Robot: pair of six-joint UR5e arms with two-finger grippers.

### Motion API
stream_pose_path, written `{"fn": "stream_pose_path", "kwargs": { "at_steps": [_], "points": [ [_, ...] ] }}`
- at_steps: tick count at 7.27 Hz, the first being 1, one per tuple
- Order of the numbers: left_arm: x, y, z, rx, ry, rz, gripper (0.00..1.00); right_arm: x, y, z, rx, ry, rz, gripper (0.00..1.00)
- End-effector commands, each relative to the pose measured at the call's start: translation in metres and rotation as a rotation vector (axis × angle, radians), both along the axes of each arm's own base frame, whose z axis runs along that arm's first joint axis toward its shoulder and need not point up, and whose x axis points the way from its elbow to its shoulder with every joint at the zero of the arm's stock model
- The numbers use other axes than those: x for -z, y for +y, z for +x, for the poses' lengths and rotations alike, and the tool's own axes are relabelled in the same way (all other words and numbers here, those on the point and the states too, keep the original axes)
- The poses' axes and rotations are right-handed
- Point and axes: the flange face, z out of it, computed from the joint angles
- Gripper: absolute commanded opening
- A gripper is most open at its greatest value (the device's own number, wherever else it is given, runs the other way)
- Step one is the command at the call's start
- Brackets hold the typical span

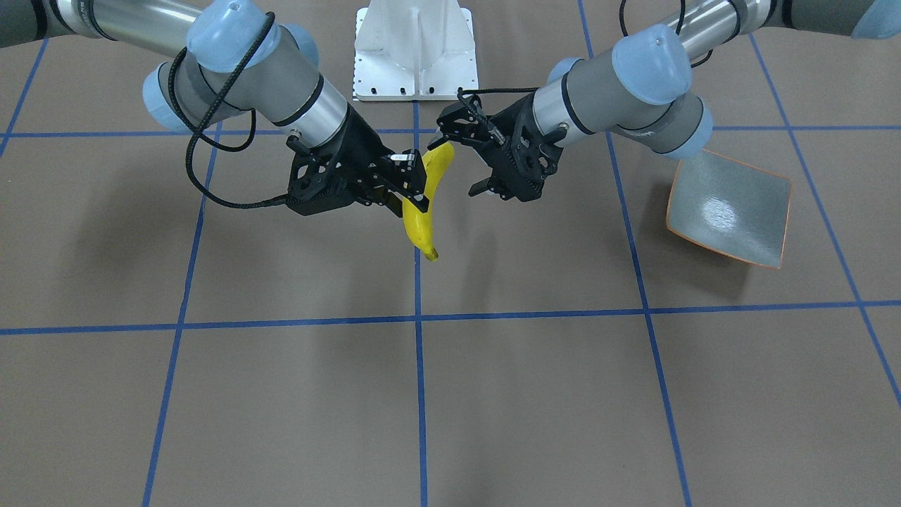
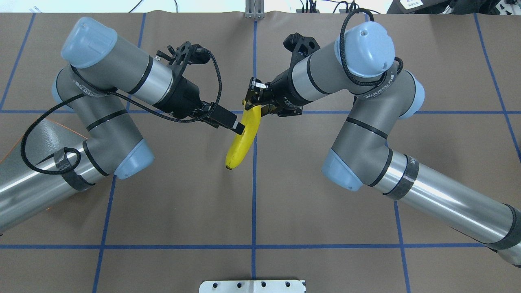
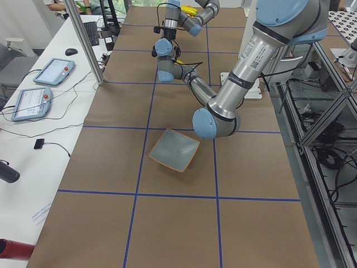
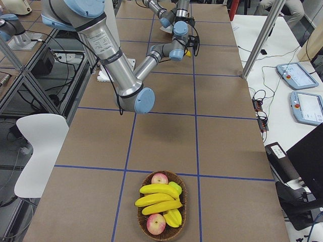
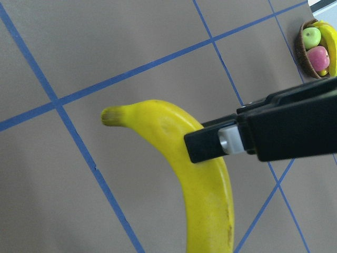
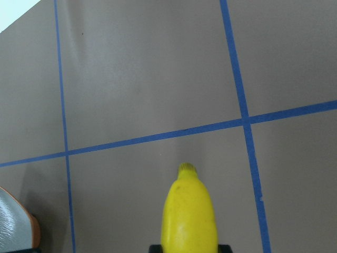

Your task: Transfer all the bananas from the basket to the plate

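Handover at table centre, by my read. Right gripper [image 1: 415, 189] is clamped on the banana [image 1: 423, 229] around mid-body. Its own wrist view shows the fruit wedged between the finger ends, stem end pointing down at the table [image 1: 295, 394]. Banana hangs in the air, roughly upright.

Left gripper [image 1: 456, 159] sits just beside the banana's free upper end, jaws spread. Left wrist view shows the banana running out of the bottom of frame with the right arm's finger [image 5: 274, 124] across it. No left finger shows on it, so I judge no grip there yet. Whether a left pad touches it: can't tell.

Why mid-body grip: it leaves the top end free for the second gripper. Why a pass at all: basket [image 4: 141, 218] is at the table end on the robot's right and plate [image 1: 732, 211] is on its left, partly under the left arm. The two are well apart.

Count: plate has no banana on it. Three more bananas [image 4: 156, 189] lie in the basket with apples [image 4: 159, 178]. So first of four, early in the task.

Next step needs left to close on the top end before right lets go. Glossy curved skin could swivel in a two-finger pinch.
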Motion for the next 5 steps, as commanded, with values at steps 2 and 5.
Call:
{"fn": "stream_pose_path", "kwargs": {
  "at_steps": [2, 5],
  "points": [
    [0.002, 0.006, 0.007, -0.005, 0.004, -0.003, 1.0, 0.006, 0.001, 0.0, -0.006, -0.026, -0.007, 0.0],
    [0.002, 0.01, 0.011, -0.013, 0.004, -0.007, 0.98, 0.013, 0.001, 0.001, -0.007, -0.036, -0.005, 0.0]
  ]
}}
